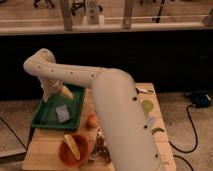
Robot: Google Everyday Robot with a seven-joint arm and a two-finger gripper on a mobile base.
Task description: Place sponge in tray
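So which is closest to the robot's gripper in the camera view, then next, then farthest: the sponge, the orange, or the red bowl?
The gripper hangs over the back of the green tray.
1. Sponge: in the tray, just below the gripper.
2. Orange: on the table, right of the tray.
3. Red bowl: at the table's front edge.

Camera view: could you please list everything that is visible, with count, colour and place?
tray: one, dark green, left part of the table
sponge: one, blue-grey, lying inside the tray
orange fruit: one, orange, right of the tray
bowl: one, red-orange, front of the table, something yellowish inside
green items: two, right part of the table
table: one, light wood
arm: one, white, reaching over the table
gripper: one, above the tray's far end
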